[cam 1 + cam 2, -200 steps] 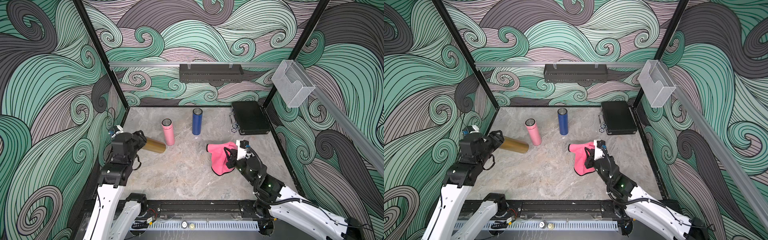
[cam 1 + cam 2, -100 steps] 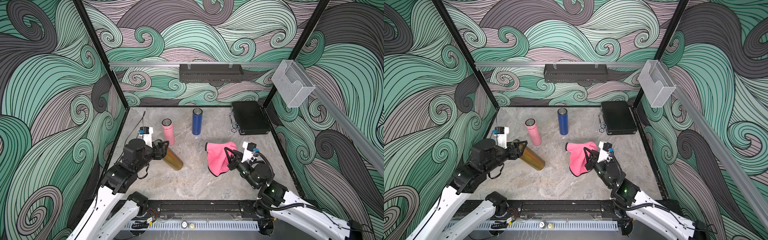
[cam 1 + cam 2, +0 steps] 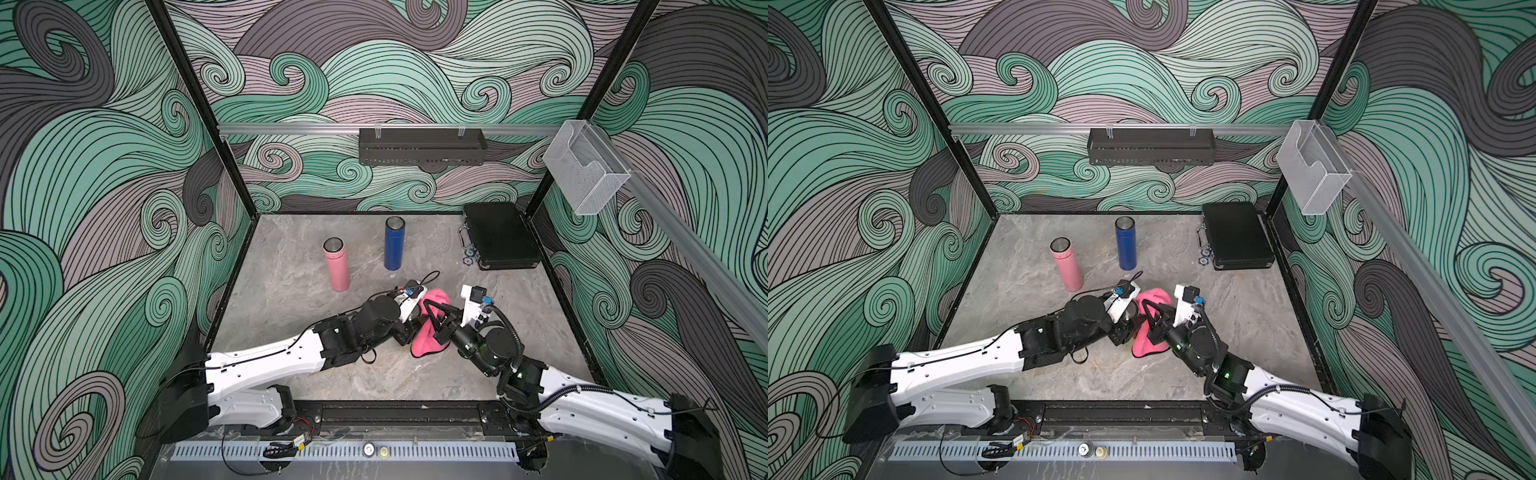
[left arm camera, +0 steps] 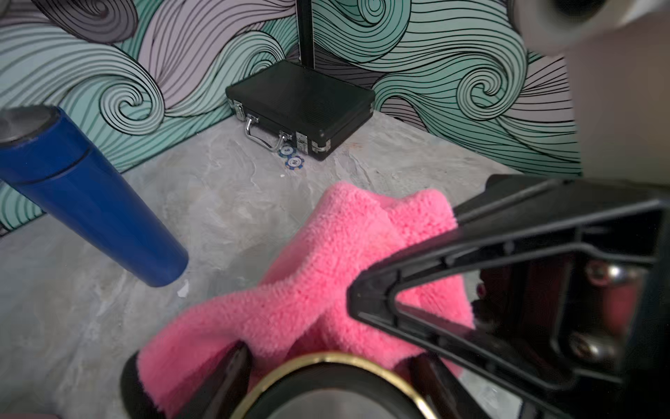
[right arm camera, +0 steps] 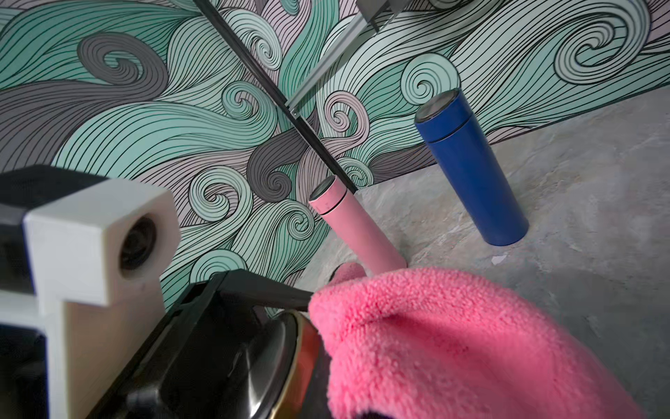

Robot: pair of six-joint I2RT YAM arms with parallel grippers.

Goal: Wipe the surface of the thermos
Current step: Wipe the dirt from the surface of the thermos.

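Both arms have swung in to the middle of the worktop (image 3: pixel 291 299). One second ago the left hand (image 3: pixel 409 326) was over by the left wall with the gold thermos (image 4: pixel 328 390). Now it has carried it across to meet the pink cloth (image 3: pixel 424 347).

The left hand is clamped on the gold thermos, with a dark finger on each side of it in the left wrist view. From above, the thermos is almost hidden under the arm and the cloth. The right hand (image 3: pixel 432 316) is squeezed tight on the pink cloth, which is bunched up against the end of the thermos.

I think the thermos is hard, smooth metal, so it could slip or spin in a loose grip. It is best held firmly near one end, so the long side stays bare for rubbing. The cloth is soft and floppy, so it should be pinched by a thick fold.

The pink thermos (image 3: pixel 336 269) and the blue thermos (image 3: pixel 393 243) stand upright farther back, not touched.
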